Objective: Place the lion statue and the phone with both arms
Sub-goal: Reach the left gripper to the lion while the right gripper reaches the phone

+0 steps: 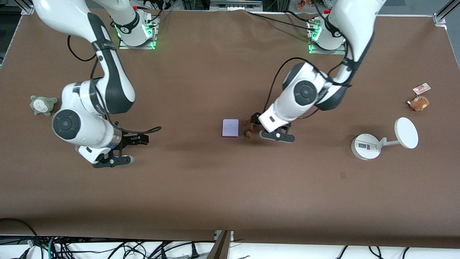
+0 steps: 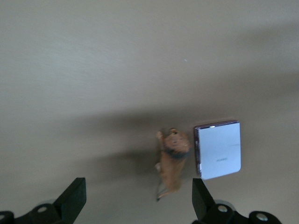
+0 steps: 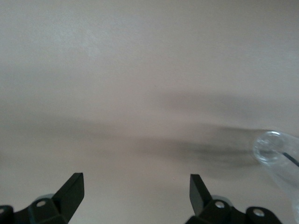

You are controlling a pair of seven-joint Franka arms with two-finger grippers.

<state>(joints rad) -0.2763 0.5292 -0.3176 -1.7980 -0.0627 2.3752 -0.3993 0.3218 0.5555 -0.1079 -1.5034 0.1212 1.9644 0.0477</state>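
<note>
The phone (image 1: 230,128), a flat pale lavender rectangle, lies on the brown table (image 1: 215,187) near its middle. The lion statue (image 1: 248,130), small and orange-brown, lies right beside it, toward the left arm's end. My left gripper (image 1: 256,123) is open and empty, well above the table next to the lion. In the left wrist view the lion (image 2: 172,161) and the phone (image 2: 218,149) lie side by side just ahead of the open left gripper (image 2: 138,200). My right gripper (image 1: 142,139) is open and empty over bare table toward the right arm's end; the right wrist view shows the gripper (image 3: 135,193) over bare table.
A white round-based stand (image 1: 366,146) with a disc (image 1: 406,132) stands toward the left arm's end. A brown plush (image 1: 419,103) and a small card (image 1: 421,88) lie farther from the camera than the stand. A grey-green plush (image 1: 43,105) lies at the right arm's end.
</note>
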